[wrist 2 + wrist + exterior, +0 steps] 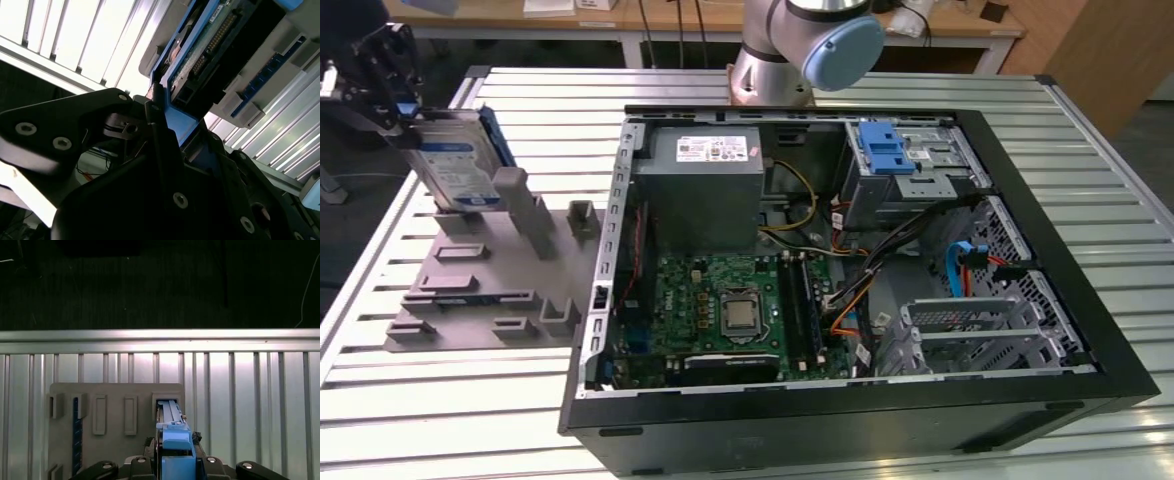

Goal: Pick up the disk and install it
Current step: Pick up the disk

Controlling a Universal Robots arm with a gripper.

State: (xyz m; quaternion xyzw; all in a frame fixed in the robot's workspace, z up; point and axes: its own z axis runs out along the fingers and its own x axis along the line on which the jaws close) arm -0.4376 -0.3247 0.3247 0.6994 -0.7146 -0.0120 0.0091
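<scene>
Slatted table (454, 400), claw (396, 104) clamped on disk (454, 165), grey rack (494, 290)

the gripper (398, 105), at the exterior view's far left, clamps the disk (458, 165) by its upper edge.

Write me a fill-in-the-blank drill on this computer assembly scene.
1. The gripper is shut on the ____.
2. The disk stands on edge at the grey rack, on the exterior view's ____ of the computer case.
3. The latch on the drive cage inside the case is coloured ____.
Missing words: disk; left; blue.
</scene>
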